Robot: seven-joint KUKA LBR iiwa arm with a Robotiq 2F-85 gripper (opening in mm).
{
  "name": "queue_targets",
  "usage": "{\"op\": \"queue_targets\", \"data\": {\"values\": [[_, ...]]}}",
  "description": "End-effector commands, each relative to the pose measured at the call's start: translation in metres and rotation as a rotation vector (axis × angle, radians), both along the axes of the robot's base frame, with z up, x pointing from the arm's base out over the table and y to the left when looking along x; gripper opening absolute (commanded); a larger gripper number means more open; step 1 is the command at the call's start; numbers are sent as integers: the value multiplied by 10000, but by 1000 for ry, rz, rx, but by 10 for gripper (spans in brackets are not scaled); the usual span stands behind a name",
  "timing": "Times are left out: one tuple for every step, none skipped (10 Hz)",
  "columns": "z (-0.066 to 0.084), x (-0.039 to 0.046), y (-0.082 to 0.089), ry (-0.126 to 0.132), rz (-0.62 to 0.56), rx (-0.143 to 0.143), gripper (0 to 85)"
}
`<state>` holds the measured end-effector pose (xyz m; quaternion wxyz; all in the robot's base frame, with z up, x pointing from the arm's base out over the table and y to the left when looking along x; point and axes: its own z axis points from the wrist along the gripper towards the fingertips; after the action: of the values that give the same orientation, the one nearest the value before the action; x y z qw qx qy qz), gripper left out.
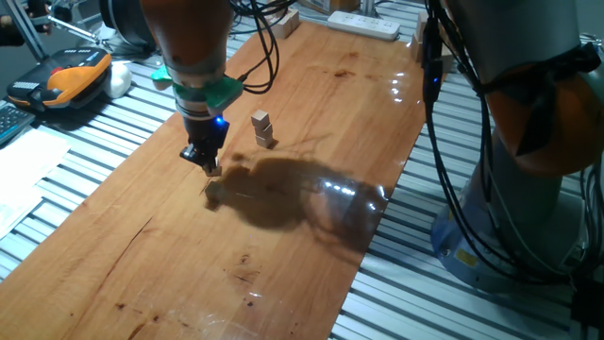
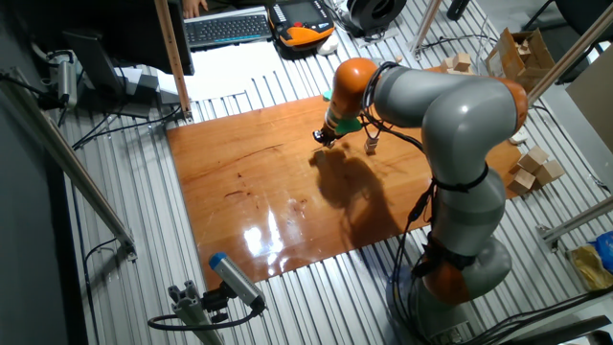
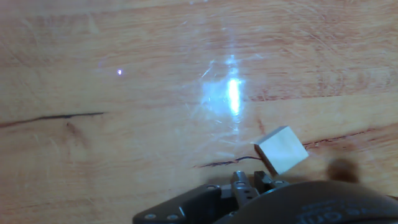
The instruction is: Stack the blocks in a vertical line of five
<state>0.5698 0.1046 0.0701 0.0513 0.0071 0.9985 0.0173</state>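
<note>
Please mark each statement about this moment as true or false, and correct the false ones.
1. A small stack of two blocks stands on the wooden board. True.
2. The hand is directly above that stack. False: it is off to one side of it, low over bare board.
3. In the hand view, one small cube lies on the board close to the fingers. True.
4. The stack already has five blocks. False: only two can be seen in it.
5. A white power strip lies at the far end of the board. True.
6. The arm's shadow falls on the metal slats, not on the board. False: it lies on the board.
</note>
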Motion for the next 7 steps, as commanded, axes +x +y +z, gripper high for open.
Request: {"op": "queue_targets", "data": {"values": [[0,-4,4,2,-2,-3,0],[-2,-4,2,2,-5,-3,0],[-3,0,0,2,-7,0,0],[5,15,-11,2,-14,1,0],[14,38,-28,2,-16,-6,0],[20,61,-41,2,-17,-11,0],[16,69,-47,0,-19,-20,0]]}}
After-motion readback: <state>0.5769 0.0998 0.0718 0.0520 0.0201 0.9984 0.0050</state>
